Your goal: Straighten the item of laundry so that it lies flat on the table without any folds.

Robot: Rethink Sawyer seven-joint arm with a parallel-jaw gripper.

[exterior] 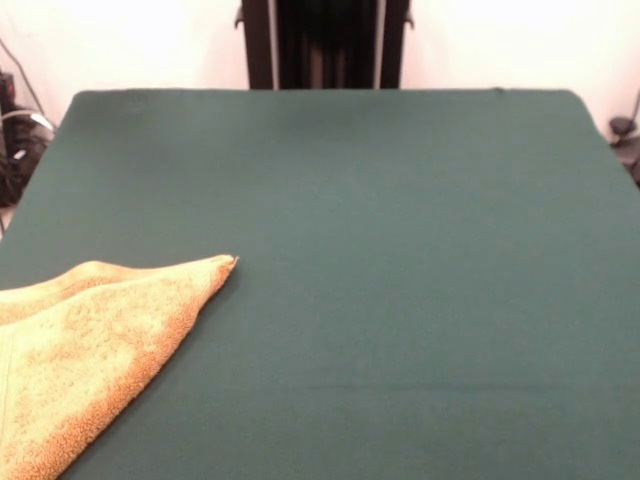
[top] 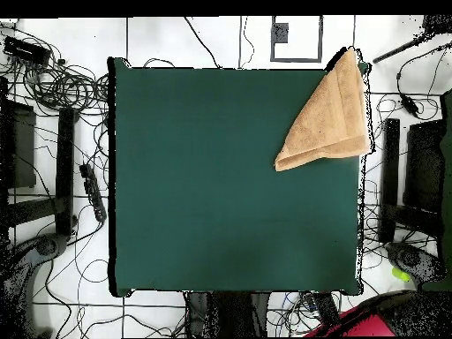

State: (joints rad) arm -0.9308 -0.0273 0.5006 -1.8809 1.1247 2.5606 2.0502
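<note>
A single large table, rectangular with rounded corners and surfaced in plain dark green felt-like cloth, fills both views. The overhead view alone shows its whole outline and, beyond its edges, a pale tiled floor strewn with tangled black cables, with a patch of a red object at the bottom edge. The front view alone shows the black pedestal upright behind the table's far side, against a bright wall. One orange-yellow terry towel lies at a corner of the table, folded over itself into a rough triangle with layered edges; from overhead its narrow end reaches the table's corner and its broad end points toward the middle. In the front view the towel is cut off by the picture's edge, its fluffy looped pile plain to see and one pointed tip lying flat on the felt. The gripper appears in neither view, so its state cannot be told.
</note>
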